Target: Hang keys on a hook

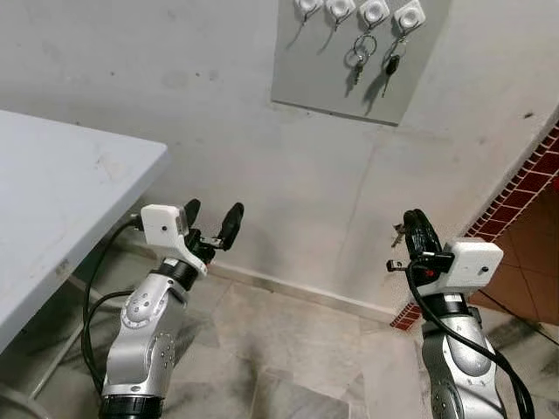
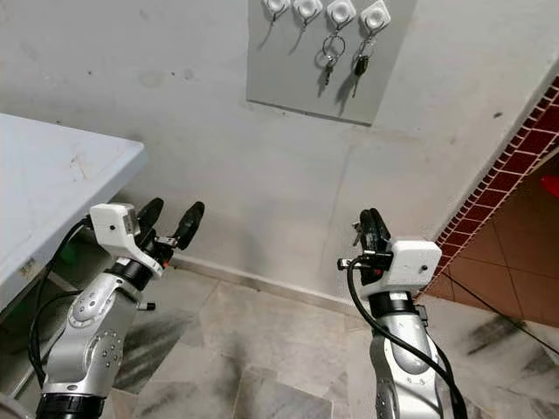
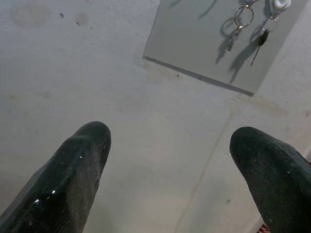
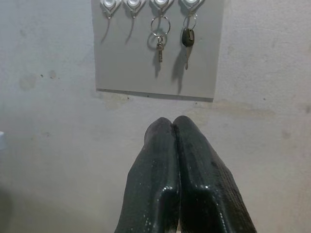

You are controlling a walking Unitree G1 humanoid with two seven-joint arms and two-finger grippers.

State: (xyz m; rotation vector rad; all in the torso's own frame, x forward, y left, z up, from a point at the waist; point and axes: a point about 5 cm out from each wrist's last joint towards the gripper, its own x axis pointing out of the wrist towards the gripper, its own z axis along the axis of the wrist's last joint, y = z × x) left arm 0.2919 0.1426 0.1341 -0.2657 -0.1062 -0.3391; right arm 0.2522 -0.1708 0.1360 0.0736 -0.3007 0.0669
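Right wrist view: the right gripper (image 4: 173,127) has its two black fingers pressed together, tips aimed at the grey board (image 4: 204,58) on the far wall. In the left eye view a small metal piece sticks out beside those fingers (image 1: 398,234); we take it for the key (image 1: 398,234) being carried, though it is too small to be sure. We log the gripper as clamped, probably on that key.

On the board, four white hooks sit in a row. The two on the right are occupied: a key ring with a small key (image 4: 159,39) and, right of it, a black-headed key (image 4: 187,41). The two left hooks (image 4: 110,6) look free.

The left gripper (image 1: 212,229) is held up near the white table (image 1: 61,192) with its fingers spread wide apart and nothing between them.

Step in hand, as we judge it: the approach, with the key held low and well apart from the board. The next move calls for raising the right arm up and leftward to a free hook, then threading the key's ring over the hook tip before letting go. Ring orientation cannot be checked from here.
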